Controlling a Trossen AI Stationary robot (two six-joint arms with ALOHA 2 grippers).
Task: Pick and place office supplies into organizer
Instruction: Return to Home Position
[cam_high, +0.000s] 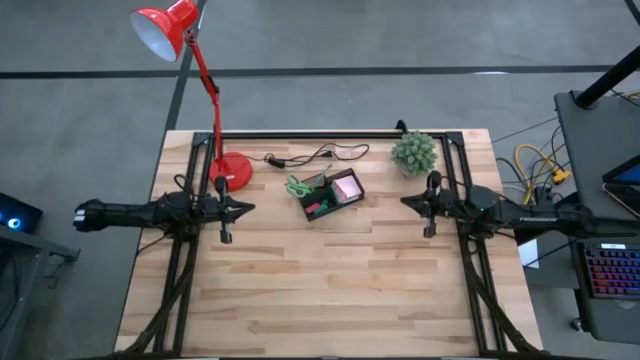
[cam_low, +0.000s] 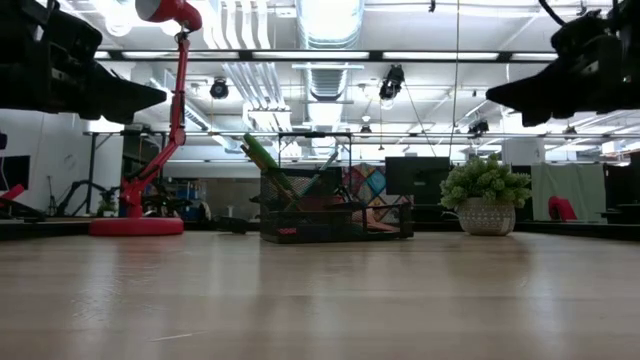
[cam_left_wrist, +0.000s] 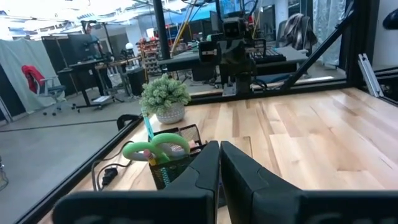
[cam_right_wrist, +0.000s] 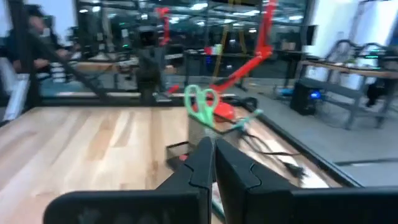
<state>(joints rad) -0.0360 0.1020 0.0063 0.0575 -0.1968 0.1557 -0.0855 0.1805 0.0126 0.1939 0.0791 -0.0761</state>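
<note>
State of the task with both arms held level above the worktop (cam_high: 330, 295). The left hand (cam_left_wrist: 219, 154) has its two fingers pressed together and holds nothing. The right hand (cam_right_wrist: 211, 150) is likewise pressed together and empty.

The organizer (cam_high: 322, 201) stands on the worktop between the two hands, ahead of each set of fingertips and well apart from both. The green-handled scissors (cam_left_wrist: 155, 148) stand upright in its end nearer the left hand, with the teal pen (cam_left_wrist: 148, 128) just beside them. The pink sticky-note pad (cam_high: 347, 186) fills the compartment nearer the right hand, and a small red piece (cam_high: 313, 208) lies in another compartment.

No supply is seen lying loose on the worktop near either hand. The red desk lamp (cam_high: 230, 168), black cable (cam_high: 318, 154) and potted plant (cam_high: 414, 153) are beyond the organizer and form no part of the job.

Judged from this, the filling is complete or nearly so. What remains appears to be only the parking of the arms. The contents of the deeper compartments cannot be told.
</note>
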